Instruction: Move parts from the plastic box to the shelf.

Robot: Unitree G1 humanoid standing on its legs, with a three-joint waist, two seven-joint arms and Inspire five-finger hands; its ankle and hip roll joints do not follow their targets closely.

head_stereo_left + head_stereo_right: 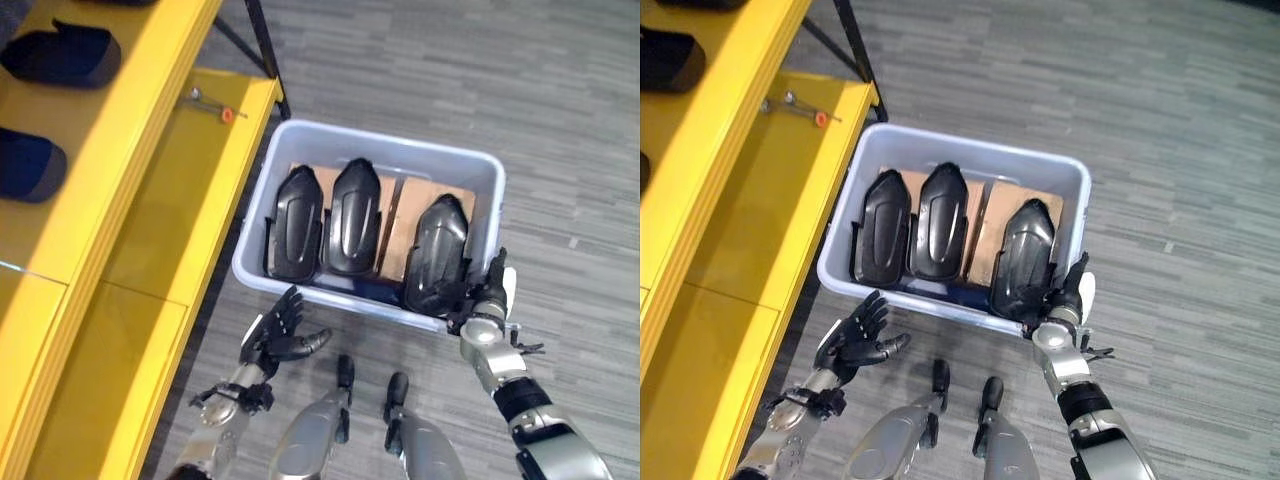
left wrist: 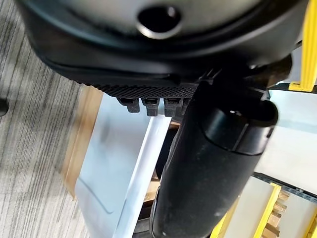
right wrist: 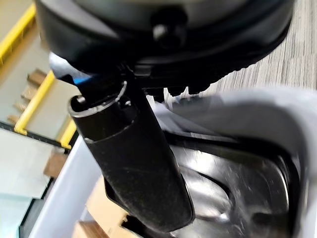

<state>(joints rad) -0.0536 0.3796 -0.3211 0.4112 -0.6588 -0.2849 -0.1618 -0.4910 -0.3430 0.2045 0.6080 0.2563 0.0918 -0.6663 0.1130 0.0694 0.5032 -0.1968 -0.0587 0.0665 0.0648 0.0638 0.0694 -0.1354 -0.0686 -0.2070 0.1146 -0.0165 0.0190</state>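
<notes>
The pale blue plastic box (image 1: 390,150) stands on the floor and holds three black shell-shaped parts on cardboard: a left one (image 1: 297,222), a middle one (image 1: 355,215) and a right one (image 1: 438,250). My right hand (image 1: 487,298) is at the box's near right corner, its fingers straight and pointing up along the rim. In the right wrist view its thumb (image 3: 133,163) lies across the right part (image 3: 237,193). My left hand (image 1: 280,332) hovers open, palm inward with spread fingers, just outside the box's near left corner. It holds nothing.
The yellow shelf (image 1: 150,150) runs along the left, its lower board reaching up to the box. Three dark parts (image 1: 60,55) (image 1: 25,165) lie on its upper board. A small metal tool with a red tip (image 1: 215,105) rests near the shelf's black leg (image 1: 262,45). Grey carpet surrounds the box.
</notes>
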